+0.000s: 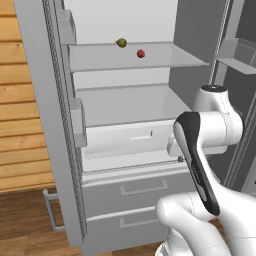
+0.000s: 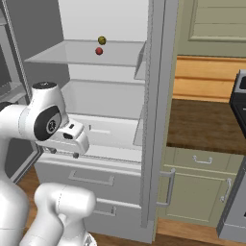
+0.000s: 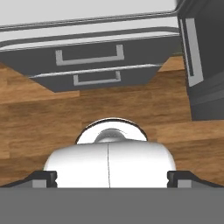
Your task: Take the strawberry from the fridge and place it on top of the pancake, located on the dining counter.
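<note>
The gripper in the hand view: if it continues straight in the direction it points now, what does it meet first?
The open gripper points downward, so it would probably meet the robot's own white base first, and beside that the wooden floor before the fridge drawers. Depth is unclear.

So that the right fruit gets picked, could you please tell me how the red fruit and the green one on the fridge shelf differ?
The strawberry is red, while the other fruit is olive-green. The strawberry lies nearer the front of the shelf; the green fruit lies further back. In the left base view the strawberry is to the right of the green fruit. Both are small, rounded, and rest apart on the same upper shelf.
</note>
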Controlling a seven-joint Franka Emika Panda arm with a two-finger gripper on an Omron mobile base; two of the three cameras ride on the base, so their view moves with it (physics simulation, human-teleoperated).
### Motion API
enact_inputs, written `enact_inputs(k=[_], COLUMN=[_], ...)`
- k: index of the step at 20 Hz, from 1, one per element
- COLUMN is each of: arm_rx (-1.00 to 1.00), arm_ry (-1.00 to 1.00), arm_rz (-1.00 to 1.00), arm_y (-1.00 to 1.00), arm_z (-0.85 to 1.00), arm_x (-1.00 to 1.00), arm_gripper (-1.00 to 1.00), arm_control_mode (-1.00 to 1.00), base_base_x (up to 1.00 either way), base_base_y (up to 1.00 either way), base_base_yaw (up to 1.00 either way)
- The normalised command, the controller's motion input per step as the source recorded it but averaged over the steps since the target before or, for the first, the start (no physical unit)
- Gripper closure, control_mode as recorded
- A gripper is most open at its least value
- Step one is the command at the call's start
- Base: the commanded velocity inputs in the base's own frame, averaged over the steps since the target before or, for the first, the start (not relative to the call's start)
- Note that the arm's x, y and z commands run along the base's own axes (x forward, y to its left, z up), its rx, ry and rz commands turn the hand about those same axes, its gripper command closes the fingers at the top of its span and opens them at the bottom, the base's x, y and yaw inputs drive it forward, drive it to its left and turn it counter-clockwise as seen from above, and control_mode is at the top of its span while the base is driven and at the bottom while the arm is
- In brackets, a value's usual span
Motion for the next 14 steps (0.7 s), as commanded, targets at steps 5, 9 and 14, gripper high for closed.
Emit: enact_inputs(k=[5,9,14], arm_rx=[0.00,0.00,0.00], arm_ry=[0.00,0.00,0.00], arm_rz=[0.00,0.00,0.00], arm_y=[0.00,0.00,0.02], arm_z=[-0.01,0.00,0.00], arm_x=[0.00,0.00,0.00], arm_gripper=[-1.00,-1.00,-1.00], arm_control_mode=[-1.00,-1.00,1.00], base_base_x=[0.00,0.00,0.06], base_base_y=[0.00,0.00,0.07], base_base_yaw=[0.00,0.00,0.00])
